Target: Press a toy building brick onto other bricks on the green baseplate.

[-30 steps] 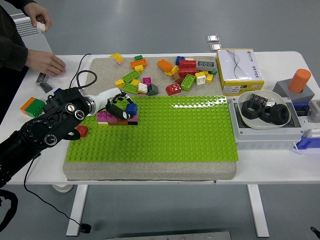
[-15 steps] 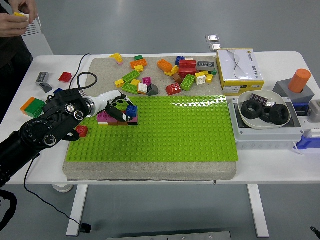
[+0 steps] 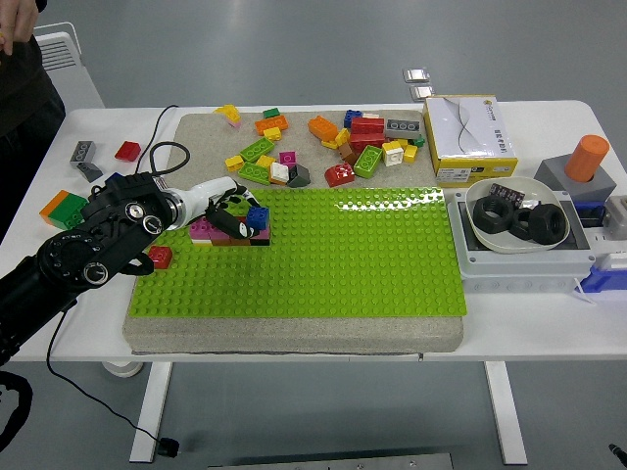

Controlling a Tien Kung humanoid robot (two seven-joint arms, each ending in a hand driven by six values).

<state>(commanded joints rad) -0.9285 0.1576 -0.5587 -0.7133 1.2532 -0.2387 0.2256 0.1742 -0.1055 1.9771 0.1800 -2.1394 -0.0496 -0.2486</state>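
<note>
While the white table [image 3: 323, 338] takes up most of the head view, the thing to orient by is the green baseplate [image 3: 323, 257], which sits on a grey foam slab [image 3: 294, 335] in the middle of it. Past the baseplate's far edge there's a loose pile of bricks [image 3: 323, 147] in yellow, green, red and orange spread over the slab. Off the baseplate's right edge sits a grey box [image 3: 519, 262] holding a white bowl [image 3: 487, 235] with black rings in it, and behind that box a yellow and white carton [image 3: 468, 139] and an orange cylinder [image 3: 587, 157] on a grey block.

The left hand [image 3: 181, 211] comes in from the baseplate's left side, black arm low, reaching over the baseplate's far left corner. Its fingers [image 3: 235, 221] are curled down over a small stack there: a blue brick [image 3: 258, 215] sitting on top of a row of pink bricks [image 3: 204, 231]. The fingertips are right on the blue one, but I honestly can't tell whether they're gripping it or just resting on top.

A little red brick [image 3: 161, 257] sits at the baseplate's left edge, just beside the wrist. Further left on the bare table are an orange and green brick [image 3: 63, 209], a flat red piece [image 3: 127, 150] and a grey brick [image 3: 82, 152]. A person in a dark sleeve [image 3: 24, 78] stands off the far left corner.
</note>
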